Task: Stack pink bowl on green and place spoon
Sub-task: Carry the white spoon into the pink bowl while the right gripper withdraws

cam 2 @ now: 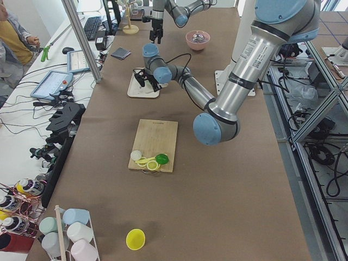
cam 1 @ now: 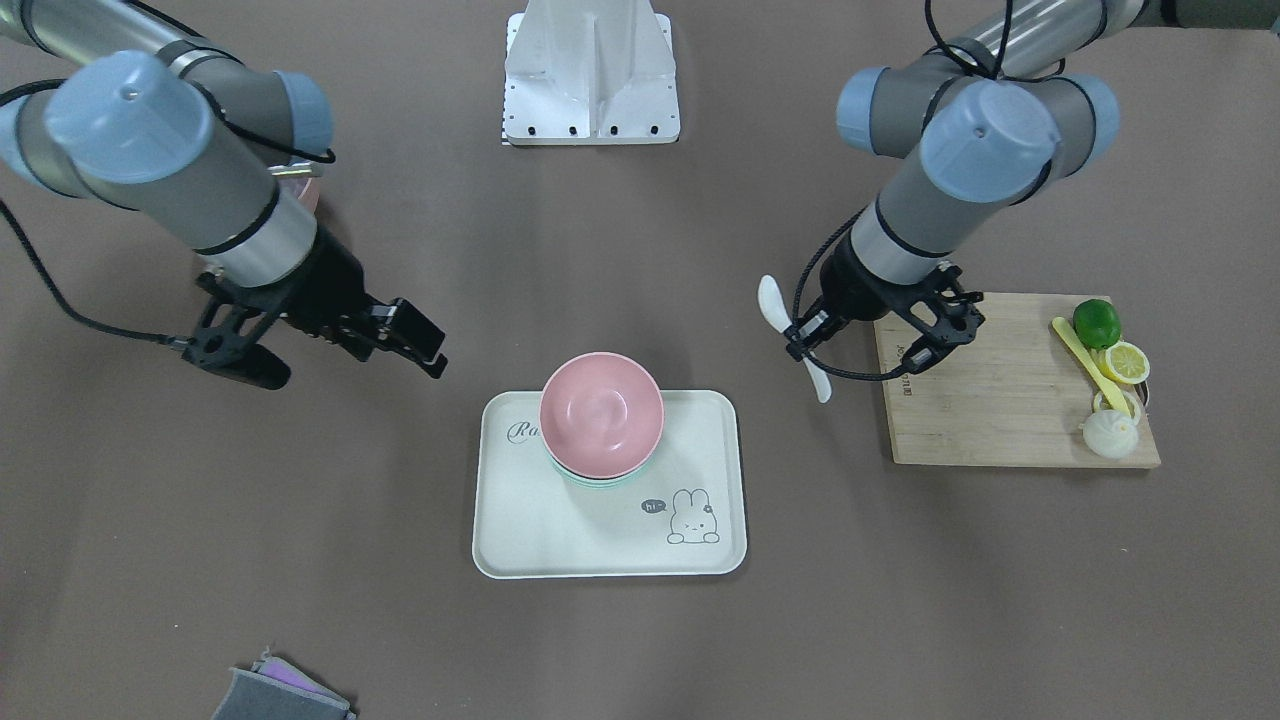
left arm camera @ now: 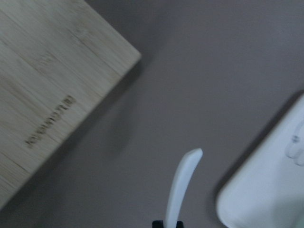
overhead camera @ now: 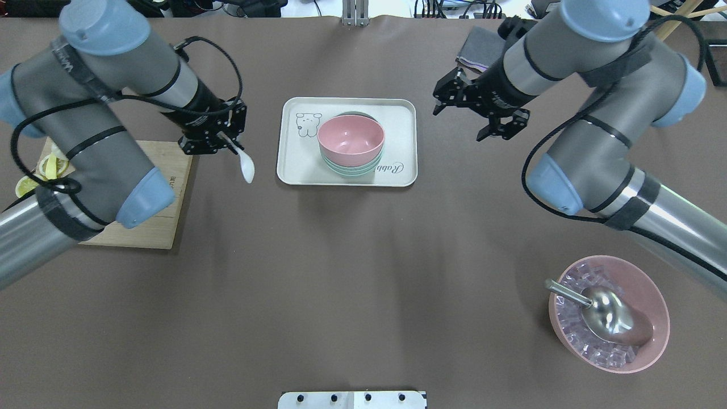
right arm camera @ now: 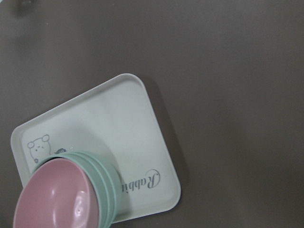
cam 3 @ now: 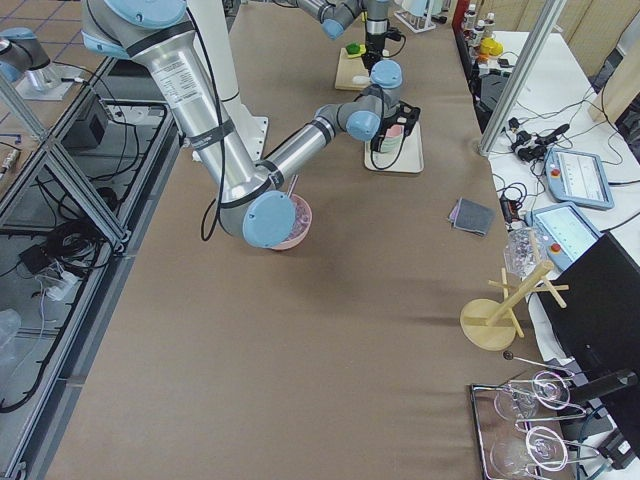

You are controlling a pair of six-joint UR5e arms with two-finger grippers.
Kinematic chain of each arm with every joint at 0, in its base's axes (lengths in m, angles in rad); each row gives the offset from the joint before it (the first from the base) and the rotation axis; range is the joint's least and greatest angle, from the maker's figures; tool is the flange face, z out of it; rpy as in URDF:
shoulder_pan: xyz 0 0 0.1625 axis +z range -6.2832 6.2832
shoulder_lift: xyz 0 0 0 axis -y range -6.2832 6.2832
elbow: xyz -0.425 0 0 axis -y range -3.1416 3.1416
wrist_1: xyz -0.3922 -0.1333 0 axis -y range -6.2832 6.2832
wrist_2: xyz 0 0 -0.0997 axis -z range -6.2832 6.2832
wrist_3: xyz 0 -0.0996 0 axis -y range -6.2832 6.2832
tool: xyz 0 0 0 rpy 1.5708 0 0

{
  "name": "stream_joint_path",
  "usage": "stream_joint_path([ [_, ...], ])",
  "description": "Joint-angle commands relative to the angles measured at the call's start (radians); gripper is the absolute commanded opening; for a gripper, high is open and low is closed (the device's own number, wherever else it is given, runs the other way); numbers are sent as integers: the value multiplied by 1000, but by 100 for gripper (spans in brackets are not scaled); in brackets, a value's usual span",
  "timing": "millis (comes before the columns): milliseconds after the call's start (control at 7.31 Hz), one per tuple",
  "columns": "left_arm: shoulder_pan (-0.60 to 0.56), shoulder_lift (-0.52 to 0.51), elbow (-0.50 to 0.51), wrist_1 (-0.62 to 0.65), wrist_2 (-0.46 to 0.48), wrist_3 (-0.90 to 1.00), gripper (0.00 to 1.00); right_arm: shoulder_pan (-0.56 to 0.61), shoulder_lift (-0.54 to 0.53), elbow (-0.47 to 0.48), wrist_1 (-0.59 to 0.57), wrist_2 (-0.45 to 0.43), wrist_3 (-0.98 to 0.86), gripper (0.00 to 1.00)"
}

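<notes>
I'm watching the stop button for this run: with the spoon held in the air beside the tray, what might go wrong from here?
The left pincer grips the white plastic spoon only across its thin middle, tilted, so it might swivel or slip in transit. The pink bowl sits high on stacked green bowls on the white rabbit-print tray; a low approach could knock the stack askew.

Plain pink bowl (right arm camera: 52,199), mint green bowls (right arm camera: 108,187) — a white spoon (left arm camera: 183,183), a cream tray (right arm camera: 118,109) with grey rabbit drawing.
</notes>
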Motion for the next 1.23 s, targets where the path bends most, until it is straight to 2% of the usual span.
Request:
stream_joint_path([
  [0,4,-220,222,-104,2,-68,0,67,-94,20,0,69,-123,100],
  [137,4,-227,285,-250,19,-133,0,71,-104,21,0,71,-128,100],
  [274,34,-233,317,-324,98,-159,0,74,-116,26,0,71,-128,100],
  [410,57,-233,321,-361,135,-162,0,77,-118,26,0,71,-128,100],
  [547,62,-231,319,-371,135,-161,93,79,-119,26,0,71,-128,100],
  [684,67,-225,313,-378,135,-161,98,79,-119,28,0,71,-128,100],
  [821,62,-220,290,-378,132,-161,98,84,-119,31,0,71,-128,100],
  [1094,39,-82,133,-363,94,-147,98,114,-122,31,-3,91,-130,100],
])
